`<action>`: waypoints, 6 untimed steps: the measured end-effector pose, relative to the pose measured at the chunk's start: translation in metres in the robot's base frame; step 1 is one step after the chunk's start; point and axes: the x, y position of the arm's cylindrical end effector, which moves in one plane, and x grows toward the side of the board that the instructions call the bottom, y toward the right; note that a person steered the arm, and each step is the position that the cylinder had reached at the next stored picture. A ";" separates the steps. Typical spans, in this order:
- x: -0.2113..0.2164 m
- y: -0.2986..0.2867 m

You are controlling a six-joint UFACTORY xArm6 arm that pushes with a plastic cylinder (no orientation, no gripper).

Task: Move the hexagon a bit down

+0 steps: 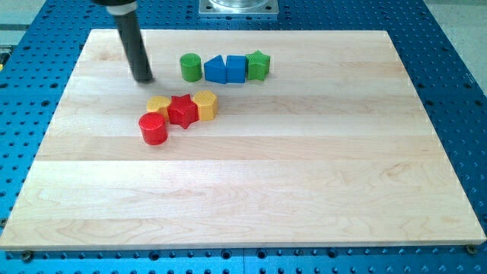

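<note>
A yellow hexagon (205,104) sits at the right end of a small cluster, touching a red star (181,110) on its left. My tip (143,78) rests on the wooden board (304,175), above and to the left of this cluster. It is apart from the hexagon and well to its upper left. It stands left of a green cylinder (190,67) with a gap between them.
A second yellow block (157,105), shape unclear, touches the red star's left. A red cylinder (153,129) lies just below it. A row above holds the green cylinder, a blue triangle (215,69), a blue cube (237,68) and a green star (259,65).
</note>
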 end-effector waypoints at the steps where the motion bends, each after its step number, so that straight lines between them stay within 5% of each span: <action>1: 0.008 0.047; 2: 0.012 0.105; 4: 0.045 0.075; 6: 0.063 0.177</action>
